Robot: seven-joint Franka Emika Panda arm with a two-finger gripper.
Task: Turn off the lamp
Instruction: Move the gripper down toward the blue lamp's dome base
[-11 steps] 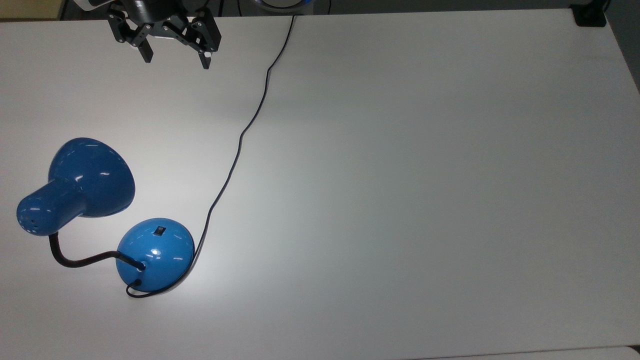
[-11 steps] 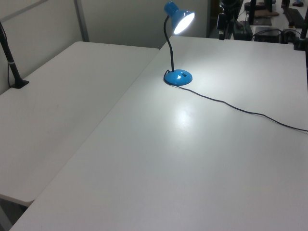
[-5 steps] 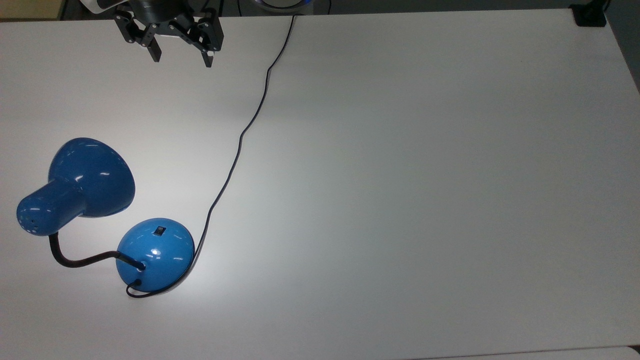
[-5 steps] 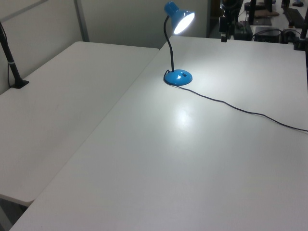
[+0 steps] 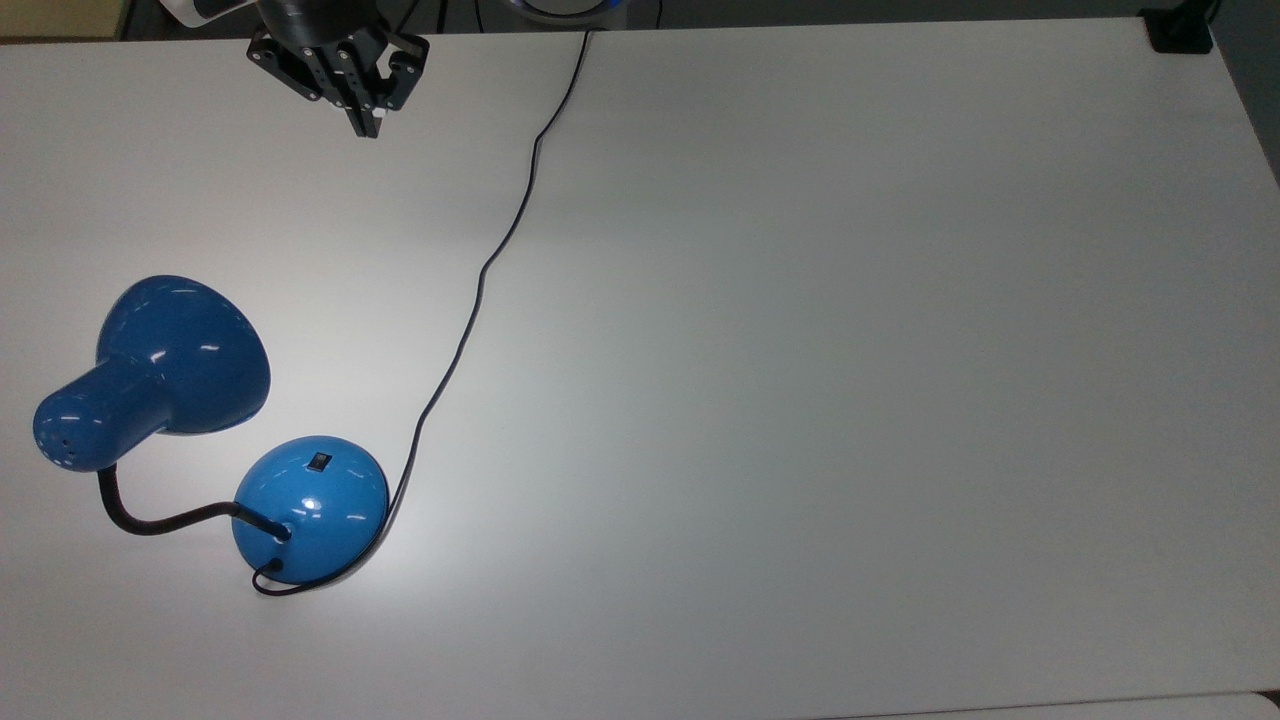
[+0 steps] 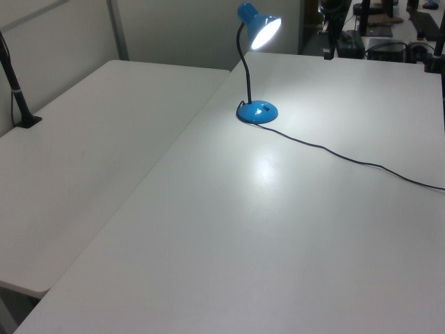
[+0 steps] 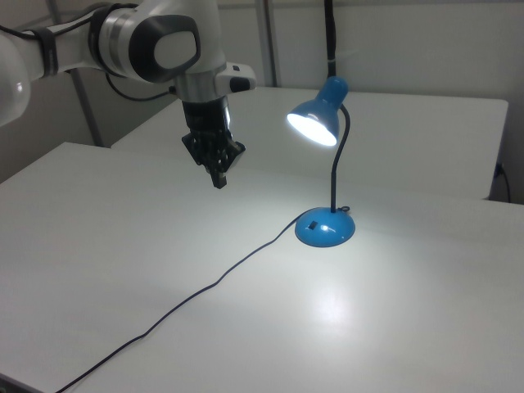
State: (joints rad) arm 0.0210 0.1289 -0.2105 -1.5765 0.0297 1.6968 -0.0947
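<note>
Since a second ago the jaws have gone from spread wide to pressed together with nothing between them, and the lamp has not shifted. They hang on the arm above the counter near its far edge as the top view shows it, well apart from everything on the surface; in the right view they point down at bare counter, at the right view's left of the lamp.

The lamp stands near the counter's edge at the top view's left, toward the near corner, well apart from the jaws. It is lit: its shade glows and a bright patch lies on the counter beside the base. A small black switch sits on top of the domed base. The gooseneck rises and bends over to the shade. The cord leaves the base and runs in a loose curve to the far edge, passing at the top view's right of the jaws.

No writing can be read anywhere. Between the jaws and the base the counter is open, and most of it at the top view's right lies bare.
</note>
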